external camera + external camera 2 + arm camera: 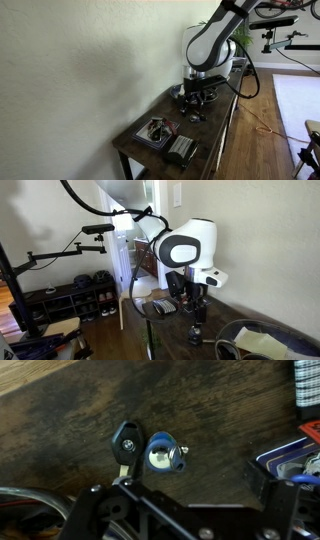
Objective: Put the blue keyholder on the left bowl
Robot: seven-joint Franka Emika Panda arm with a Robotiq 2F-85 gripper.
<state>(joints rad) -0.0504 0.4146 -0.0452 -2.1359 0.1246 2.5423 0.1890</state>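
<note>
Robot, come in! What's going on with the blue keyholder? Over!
Hand open, empty, above the table. Blue keyholder lying on it, not in any bowl. Black fob close beside it, might crowd the grab.

**Item counts.** On 1 table point(160, 108): 1 blue keyholder point(160, 454), 1 black fob point(125, 442), 1 squarish dish point(148, 144), 1 round dark dish point(262, 340) and 1 dark ribbed block point(181, 150). Key items total 2 and dishes total 2. Robot: 1 arm point(212, 40) bearing 1 tool point(194, 318).
</note>
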